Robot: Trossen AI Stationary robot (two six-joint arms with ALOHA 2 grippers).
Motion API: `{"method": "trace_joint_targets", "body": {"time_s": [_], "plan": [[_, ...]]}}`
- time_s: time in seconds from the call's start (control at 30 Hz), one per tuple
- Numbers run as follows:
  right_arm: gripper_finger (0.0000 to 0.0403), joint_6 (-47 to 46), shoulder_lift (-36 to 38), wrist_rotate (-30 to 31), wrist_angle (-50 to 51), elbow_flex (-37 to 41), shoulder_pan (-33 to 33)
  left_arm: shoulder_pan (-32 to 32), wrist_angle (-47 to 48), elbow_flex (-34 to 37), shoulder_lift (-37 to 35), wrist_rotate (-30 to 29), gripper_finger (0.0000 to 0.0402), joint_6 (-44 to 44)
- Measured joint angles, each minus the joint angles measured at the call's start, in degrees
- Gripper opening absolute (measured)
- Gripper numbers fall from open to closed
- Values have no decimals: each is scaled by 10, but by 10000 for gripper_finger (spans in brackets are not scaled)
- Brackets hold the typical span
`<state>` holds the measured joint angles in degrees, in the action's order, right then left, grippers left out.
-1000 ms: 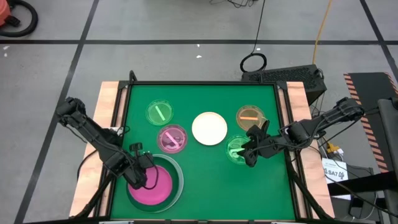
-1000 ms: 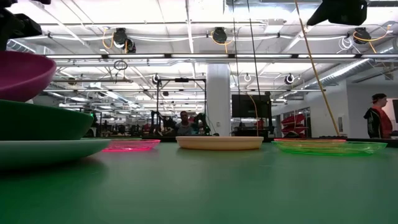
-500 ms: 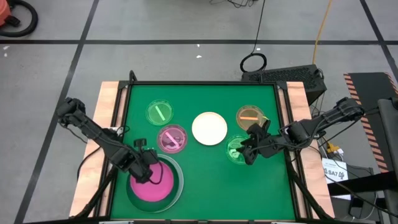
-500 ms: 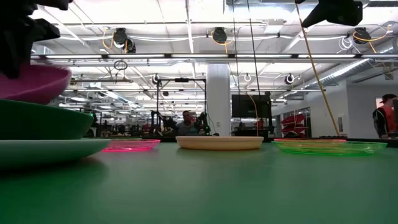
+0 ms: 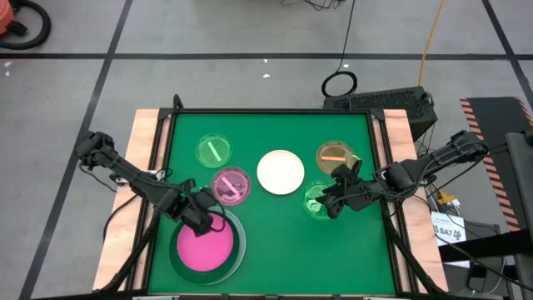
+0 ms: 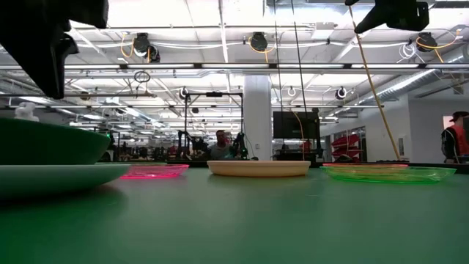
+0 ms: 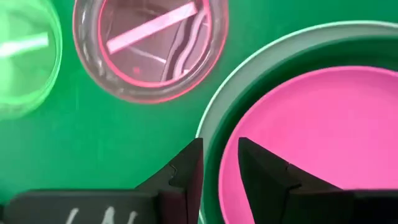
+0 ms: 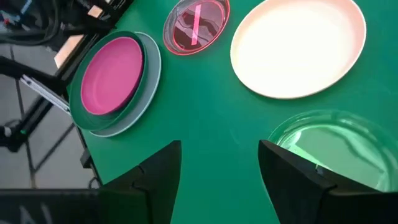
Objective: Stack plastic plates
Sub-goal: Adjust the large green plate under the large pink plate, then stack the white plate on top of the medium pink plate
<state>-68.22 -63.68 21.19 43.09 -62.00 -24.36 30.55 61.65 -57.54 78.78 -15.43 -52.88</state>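
Observation:
The hot pink plate point(image 5: 204, 248) lies inside the dark green plate point(image 7: 214, 140), which sits on the pale mint plate point(image 6: 58, 176) at the table's near left. My left gripper point(image 5: 200, 218) hovers over the stack's far rim, its fingers point(image 7: 189, 171) a narrow gap apart and empty. It shows well above the dark green plate in the low view point(image 6: 51, 44). My right gripper point(image 8: 221, 186) is half open and empty over the near-right small green plate point(image 5: 318, 200). The cream plate point(image 5: 280, 172) rests flat at mid-table.
A small purple plate point(image 5: 231, 185) lies just beyond the stack. A small green plate point(image 5: 214, 151) lies at the far left and a small orange plate point(image 5: 335, 156) at the far right. Bare green table point(image 5: 283, 242) shows along the near edge right of the stack.
The pink plate hung tilted above the dark green plate a second ago. It has since gone down and now lies flat inside it, hidden behind its rim in the low view. My left gripper has moved toward the far edge and a little right, and stands clear above the stack.

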Motion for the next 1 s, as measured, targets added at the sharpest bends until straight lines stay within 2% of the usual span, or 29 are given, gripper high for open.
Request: {"method": "trace_joint_targets", "body": {"time_s": [0.13,0.23,0.4,0.5,0.67,0.83,1.0], "plan": [[208,-38,-2,0,0,0,0,-5,41,7,0,1,108,-74],[208,-46,-5,0,0,0,0,-14,104,29,0,53,108,-138],[208,-46,-15,-2,-2,0,11,-9,76,85,-1,135,108,-164],[208,-46,-19,-2,-17,0,15,-8,58,113,0,174,108,-208],[208,-47,-19,-2,-35,0,18,2,57,122,0,192,108,-271],[208,-47,-19,-2,-39,0,20,12,9,122,0,216,108,-319],[208,-51,-19,-2,-39,0,21,18,-22,122,0,209,108,-371]]}}
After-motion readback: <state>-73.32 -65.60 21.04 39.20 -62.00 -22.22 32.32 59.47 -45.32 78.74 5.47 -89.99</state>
